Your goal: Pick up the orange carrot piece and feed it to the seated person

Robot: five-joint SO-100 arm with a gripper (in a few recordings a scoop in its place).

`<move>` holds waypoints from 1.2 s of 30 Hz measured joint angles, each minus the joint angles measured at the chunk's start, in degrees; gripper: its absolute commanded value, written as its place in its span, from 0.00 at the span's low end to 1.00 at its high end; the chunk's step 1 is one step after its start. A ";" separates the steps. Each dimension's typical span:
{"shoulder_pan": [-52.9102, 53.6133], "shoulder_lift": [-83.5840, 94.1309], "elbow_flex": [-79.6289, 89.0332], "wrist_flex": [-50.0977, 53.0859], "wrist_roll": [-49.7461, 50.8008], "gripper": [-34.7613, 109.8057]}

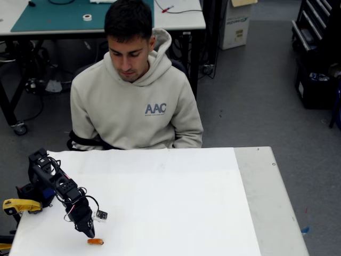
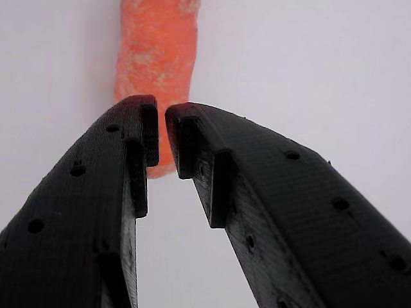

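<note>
The arm bends low, its pincer [image 2: 162, 114] nearly pressed together just above the orange carrot piece [image 2: 156, 58].

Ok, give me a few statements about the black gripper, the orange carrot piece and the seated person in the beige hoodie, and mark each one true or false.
1. The small orange carrot piece lies on the white table near its front left corner in the fixed view. True.
2. The black two-finger gripper has lifted the carrot piece clear of the table. False: the carrot lies on the surface, just beyond the fingertips in the wrist view.
3. The jaws stand nearly closed, with a narrow gap at the tips. True.
4. The seated person in the light beige hoodie is holding the carrot. False: it is on the table, away from him.
5. The person sits behind the far edge of the table. True.
</note>
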 measured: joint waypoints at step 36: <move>0.70 -8.00 -1.93 -0.18 0.00 0.40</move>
